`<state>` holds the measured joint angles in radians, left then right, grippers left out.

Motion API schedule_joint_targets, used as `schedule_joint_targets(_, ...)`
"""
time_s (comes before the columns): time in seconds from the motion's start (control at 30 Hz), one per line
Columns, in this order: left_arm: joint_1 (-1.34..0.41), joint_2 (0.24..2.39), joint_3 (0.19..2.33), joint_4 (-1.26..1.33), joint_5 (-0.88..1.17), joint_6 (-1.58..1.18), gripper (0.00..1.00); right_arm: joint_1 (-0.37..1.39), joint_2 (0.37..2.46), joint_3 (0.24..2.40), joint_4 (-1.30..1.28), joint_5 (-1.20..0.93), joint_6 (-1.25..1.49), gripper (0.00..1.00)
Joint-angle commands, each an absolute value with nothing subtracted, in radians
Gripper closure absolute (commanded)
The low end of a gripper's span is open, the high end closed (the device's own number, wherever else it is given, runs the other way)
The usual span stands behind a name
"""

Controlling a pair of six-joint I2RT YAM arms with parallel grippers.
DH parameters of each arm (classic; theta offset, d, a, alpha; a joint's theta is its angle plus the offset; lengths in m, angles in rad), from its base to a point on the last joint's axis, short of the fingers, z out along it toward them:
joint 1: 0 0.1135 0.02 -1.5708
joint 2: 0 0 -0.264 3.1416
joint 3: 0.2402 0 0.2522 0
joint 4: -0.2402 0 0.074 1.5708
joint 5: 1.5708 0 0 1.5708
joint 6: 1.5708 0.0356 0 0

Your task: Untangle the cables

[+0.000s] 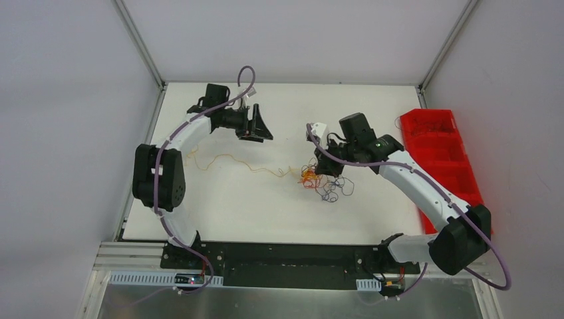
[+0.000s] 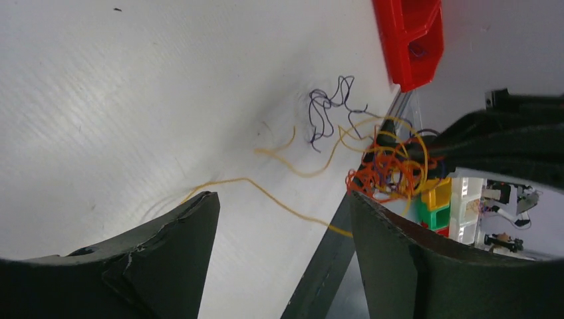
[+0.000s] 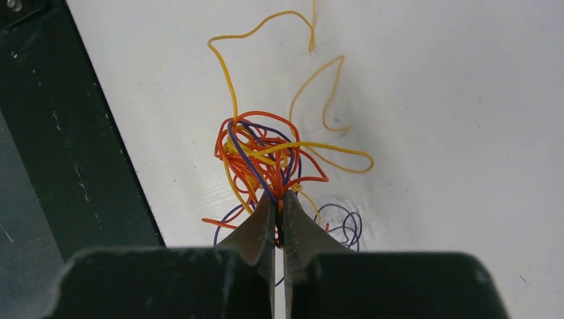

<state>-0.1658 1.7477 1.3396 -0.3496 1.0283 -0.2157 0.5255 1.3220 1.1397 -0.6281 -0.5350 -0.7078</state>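
Cables (image 3: 266, 156) balled in orange, red, yellow and purple directly at the tips of the right pincer (image 3: 279, 199), its fingers pressed together and pinching orange-red strands at the near edge of the ball. Lifted off the desk (image 1: 266, 212). Beyond those tips and off to their right, loose yellow loops (image 3: 332, 100) flat on the white surface. Under and just right of the tips, a thin purple curl (image 3: 346, 226).

Left pincer (image 2: 282, 199) spread wide, gripping nothing, well apart from the ball and pointed toward it. Seen through the gap between its fingers, one long yellow strand (image 2: 266, 193) trailing across the desk toward the ball. Farther out from that pincer, a dark purple squiggle (image 2: 326, 113) beside the ball, and past it a corner of a red bin (image 2: 409, 40).

Writing: beyond the ball in the left wrist view, small coloured boxes (image 2: 439, 199) off the desk, too blurred for any label to be read.

Hard to make out: the crossings inside the ball, too dense to follow. Near side of the ball covered by the right pincer's fingers in its own view. From above, those tips lost against the tangle. Red bin cut off by the frame edge in the left wrist view.
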Motion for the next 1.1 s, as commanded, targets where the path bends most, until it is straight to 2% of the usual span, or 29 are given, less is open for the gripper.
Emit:
schedule_joint_targets(0.0, -0.247, 1.857, 1.33, -0.126, 0.915, -0.469, 0.2, 0.577, 1.283, 1.107, -0.622, -0.491, -0.762, 1.0)
schedule_joint_targets(0.07, -0.297, 1.92, 1.336, -0.065, 0.924, -0.538, 0.16, 0.587, 1.277, 1.085, -0.657, -0.46, -0.79, 1.0)
schedule_joint_targets(0.3, -0.419, 2.023, 1.284, 0.07, 0.959, -0.686, 0.17, 0.593, 1.246, 0.932, -0.657, -0.333, -0.839, 1.0)
schedule_joint_targets(0.67, -0.533, 2.116, 1.262, 0.015, 0.919, -0.682, 0.18, 0.602, 1.267, 0.843, -0.59, -0.326, -0.872, 1.0)
schedule_joint_targets(0.73, -0.543, 2.122, 1.266, 0.01, 0.918, -0.683, 0.21, 0.603, 1.268, 0.839, -0.586, -0.319, -0.869, 1.0)
schedule_joint_targets(0.93, -0.56, 2.104, 1.287, -0.06, 0.932, -0.624, 0.47, 0.601, 1.264, 0.827, -0.601, -0.267, -0.867, 0.96)
schedule_joint_targets(0.97, -0.561, 2.1, 1.29, -0.068, 0.937, -0.616, 0.59, 0.602, 1.259, 0.824, -0.603, -0.261, -0.868, 0.96)
schedule_joint_targets(1.03, -0.553, 2.083, 1.33, -0.139, 0.934, -0.559, 0.97, 0.6, 1.246, 0.821, -0.615, -0.249, -0.865, 0.95)
schedule_joint_targets(1.07, -0.54, 2.063, 1.359, -0.19, 0.923, -0.52, 1.0, 0.598, 1.237, 0.821, -0.621, -0.243, -0.865, 0.95)
